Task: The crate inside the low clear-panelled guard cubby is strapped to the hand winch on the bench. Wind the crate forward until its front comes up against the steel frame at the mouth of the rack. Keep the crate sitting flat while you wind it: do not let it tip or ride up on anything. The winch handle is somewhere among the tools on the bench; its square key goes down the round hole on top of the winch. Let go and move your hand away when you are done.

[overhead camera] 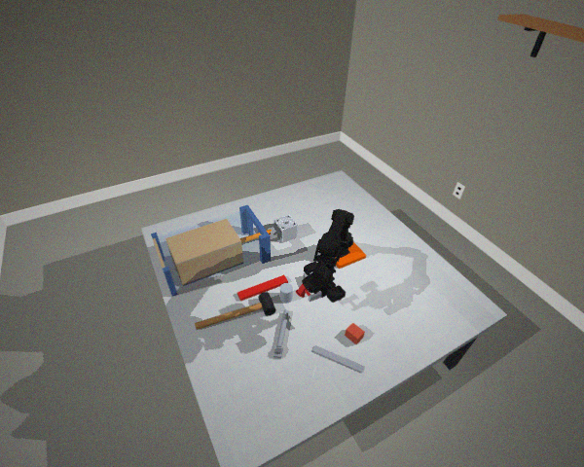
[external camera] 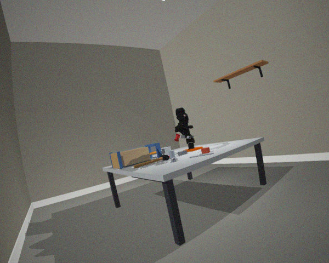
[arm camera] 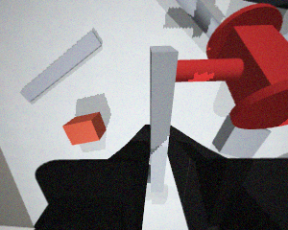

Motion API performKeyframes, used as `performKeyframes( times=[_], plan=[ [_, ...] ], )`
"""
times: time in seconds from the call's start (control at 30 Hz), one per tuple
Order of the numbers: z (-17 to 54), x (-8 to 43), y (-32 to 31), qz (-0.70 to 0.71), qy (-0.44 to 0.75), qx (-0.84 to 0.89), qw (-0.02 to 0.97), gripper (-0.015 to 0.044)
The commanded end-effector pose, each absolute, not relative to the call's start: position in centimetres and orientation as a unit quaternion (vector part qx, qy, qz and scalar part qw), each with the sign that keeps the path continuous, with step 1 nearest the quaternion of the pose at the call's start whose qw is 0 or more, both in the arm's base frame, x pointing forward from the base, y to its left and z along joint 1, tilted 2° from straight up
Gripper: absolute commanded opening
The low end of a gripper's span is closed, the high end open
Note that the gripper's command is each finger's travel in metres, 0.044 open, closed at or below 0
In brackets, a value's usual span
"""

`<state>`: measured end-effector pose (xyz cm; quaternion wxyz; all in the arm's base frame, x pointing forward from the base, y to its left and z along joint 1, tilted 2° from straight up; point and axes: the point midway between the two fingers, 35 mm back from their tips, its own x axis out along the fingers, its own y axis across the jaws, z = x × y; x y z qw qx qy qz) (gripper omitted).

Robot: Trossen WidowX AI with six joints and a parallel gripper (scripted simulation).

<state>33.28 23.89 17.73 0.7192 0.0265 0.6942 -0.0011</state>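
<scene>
My gripper (overhead camera: 318, 291) (external camera: 185, 135) (arm camera: 156, 128) is shut on the grey bar of the winch handle (external camera: 177, 137) (arm camera: 159, 91). The handle hangs above the bench; its red spool-shaped grip sticks out to the right in the wrist view. The tan crate (overhead camera: 206, 248) (external camera: 135, 156) sits flat in the cubby, with a gap between its front and the blue steel frame (overhead camera: 265, 247) (external camera: 158, 149). An orange strap (overhead camera: 250, 237) runs from it towards the grey winch (overhead camera: 285, 229) (external camera: 166, 149), which stands beyond the frame. The clear panels are hard to make out.
On the bench lie a red bar (overhead camera: 262, 287), a mallet (overhead camera: 232, 315), a grey cylinder (overhead camera: 285, 292), a grey slotted tool (overhead camera: 281, 337), a red-orange block (overhead camera: 354, 333) (external camera: 205, 150) (arm camera: 83, 130) and a flat grey bar (overhead camera: 338, 358) (arm camera: 62, 64). An orange plate (overhead camera: 351, 256) lies under the arm.
</scene>
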Motion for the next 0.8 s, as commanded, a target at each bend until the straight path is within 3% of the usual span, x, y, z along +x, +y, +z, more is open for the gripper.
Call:
performKeyframes(
  times=[0.0, 0.77],
  plan=[
    [17.7, 33.9, 22.7, 0.004, 0.694, 0.019, 0.720, 0.0000],
    [19.1, 37.6, 7.4, 0.095, 0.671, -0.094, 0.729, 0.0000]
  ],
)
